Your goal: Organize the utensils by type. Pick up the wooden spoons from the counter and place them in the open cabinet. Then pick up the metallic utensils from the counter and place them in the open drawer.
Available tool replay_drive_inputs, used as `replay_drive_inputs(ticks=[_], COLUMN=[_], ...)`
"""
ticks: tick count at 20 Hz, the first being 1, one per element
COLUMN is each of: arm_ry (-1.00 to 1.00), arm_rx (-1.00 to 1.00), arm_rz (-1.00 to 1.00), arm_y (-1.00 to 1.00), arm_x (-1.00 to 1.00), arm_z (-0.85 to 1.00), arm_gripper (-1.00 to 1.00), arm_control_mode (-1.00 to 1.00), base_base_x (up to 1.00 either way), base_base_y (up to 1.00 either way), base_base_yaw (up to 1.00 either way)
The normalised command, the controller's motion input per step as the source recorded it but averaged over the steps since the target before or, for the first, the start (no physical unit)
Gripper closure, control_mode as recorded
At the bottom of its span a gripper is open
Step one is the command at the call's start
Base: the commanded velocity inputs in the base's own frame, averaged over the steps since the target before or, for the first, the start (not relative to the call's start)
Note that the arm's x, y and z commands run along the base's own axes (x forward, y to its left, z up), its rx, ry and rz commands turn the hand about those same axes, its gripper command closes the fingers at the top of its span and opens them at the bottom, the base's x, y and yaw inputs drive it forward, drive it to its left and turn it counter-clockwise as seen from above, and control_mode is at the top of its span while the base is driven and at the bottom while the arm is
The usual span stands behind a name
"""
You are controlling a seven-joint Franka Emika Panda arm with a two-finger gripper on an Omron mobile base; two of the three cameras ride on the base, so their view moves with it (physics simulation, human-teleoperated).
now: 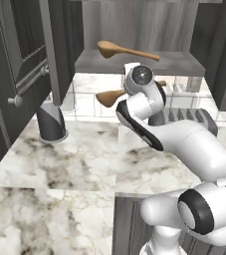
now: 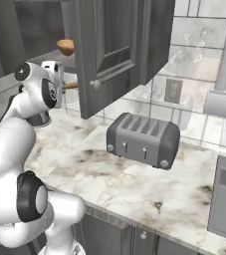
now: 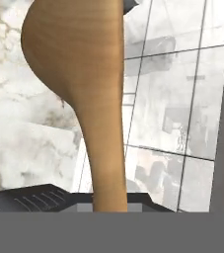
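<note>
In your left base view, one wooden spoon [image 1: 124, 51] lies on the lighter grey shelf of the open cabinet [image 1: 134, 63], bowl to the left, handle running right. A second wooden spoon [image 1: 109, 97] hangs in the air just below that shelf, its bowl poking out to the left of the arm's wrist, above the marble counter [image 1: 64, 159]. A toaster [image 1: 189, 117] sits behind the arm, and a dark cone-shaped object stands on the counter at left. The fingers are hidden behind the wrist here.

In your right base view, the shelved spoon's bowl peeks out past the cabinet door [image 2: 119, 50] — the held spoon's handle shows just right of the hand, under the shelf. The toaster stands well apart on the counter.

In your hand view, the held spoon rises straight up from between the finger tips, bowl at top — the gripper [image 3: 108, 200] is clamped on its handle, with tiled wall behind.
</note>
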Motion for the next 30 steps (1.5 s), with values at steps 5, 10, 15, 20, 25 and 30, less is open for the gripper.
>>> replay_drive_inputs(ticks=[5,10,15,20,25,30], arm_ry=[-0.49,-0.24,-0.09,0.02,0.28,0.29], arm_rx=[0.08,0.06,0.01,0.0,0.1,0.2], arm_rz=[0.01,0.05,0.08,0.08,0.0,-0.01], arm_y=[0.03,-0.02,-0.05,-0.1,-0.05,-0.07], arm_x=[0.34,0.22,0.31,0.41,0.13,0.0], arm_z=[0.6,0.69,0.55,0.45,0.62,0.46], arm_gripper=[1.0,1.0,1.0,1.0,1.0,1.0], arm_control_mode=[-1.0,-1.0,-1.0,-1.0,-1.0,-1.0], base_base_x=[0.0,0.0,0.0,0.0,0.0,0.0], base_base_y=[0.0,0.0,0.0,0.0,0.0,0.0], base_base_yaw=[0.0,0.0,0.0,0.0,0.0,0.0])
